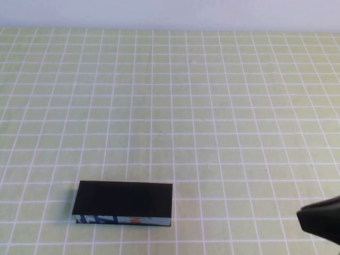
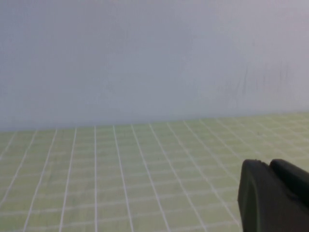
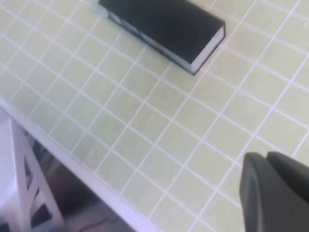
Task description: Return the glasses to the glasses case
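The glasses case (image 1: 123, 201) is a black rectangular box lying shut on the green gridded table at the near left, with its patterned blue and orange front edge facing me. It also shows in the right wrist view (image 3: 164, 24). The glasses are out of view. My right gripper (image 1: 319, 220) hovers at the near right corner, well right of the case, with its fingers together and empty; it also shows in the right wrist view (image 3: 270, 162). My left gripper (image 2: 269, 165) shows only in its own wrist view, fingers together, empty, above bare table and facing the wall.
The green gridded tablecloth (image 1: 212, 106) covers the whole table. The table's near edge (image 3: 91, 166) shows in the right wrist view, with a white frame (image 3: 24, 183) below it. A pale wall (image 2: 145, 58) stands behind the table's far edge.
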You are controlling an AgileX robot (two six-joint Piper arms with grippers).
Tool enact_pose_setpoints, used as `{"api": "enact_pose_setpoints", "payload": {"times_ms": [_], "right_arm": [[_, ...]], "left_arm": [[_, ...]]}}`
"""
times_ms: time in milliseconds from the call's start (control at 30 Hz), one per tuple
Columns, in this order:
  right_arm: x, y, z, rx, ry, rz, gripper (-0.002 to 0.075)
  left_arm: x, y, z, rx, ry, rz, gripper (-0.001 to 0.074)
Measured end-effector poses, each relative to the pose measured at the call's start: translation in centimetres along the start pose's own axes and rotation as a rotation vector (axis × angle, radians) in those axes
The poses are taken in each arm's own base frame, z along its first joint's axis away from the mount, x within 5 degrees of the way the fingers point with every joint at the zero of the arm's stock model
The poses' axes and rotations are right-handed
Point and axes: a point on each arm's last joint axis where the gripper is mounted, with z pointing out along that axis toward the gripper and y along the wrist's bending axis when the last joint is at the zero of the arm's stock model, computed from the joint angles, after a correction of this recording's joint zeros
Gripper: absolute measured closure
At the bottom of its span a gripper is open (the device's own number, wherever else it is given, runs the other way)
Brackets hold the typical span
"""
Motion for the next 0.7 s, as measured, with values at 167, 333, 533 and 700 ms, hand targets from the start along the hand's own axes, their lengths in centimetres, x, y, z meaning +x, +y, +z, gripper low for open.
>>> {"api": "enact_pose_setpoints", "payload": {"times_ms": [167,333,533,700], "right_arm": [[4.1,-0.6,-1.1,0.015,-0.165,-0.018,0.0737],[7.4,-1.5,-1.0,0.026,-0.349,-0.030,0.0737],[9.4,-2.9,1.1,0.041,-0.514,-0.008,0.0737],[10.9,-3.7,3.2,0.051,-0.474,0.018,0.0737]], "left_arm": [[2.1,0.1,0.1,-0.009,0.059,0.015,0.0737],[2.1,0.1,0.1,-0.015,0.056,0.013,0.0737],[2.1,0.2,0.1,-0.016,0.055,0.010,0.0737],[2.1,0.2,0.1,-0.018,0.055,0.008,0.0737]]}}
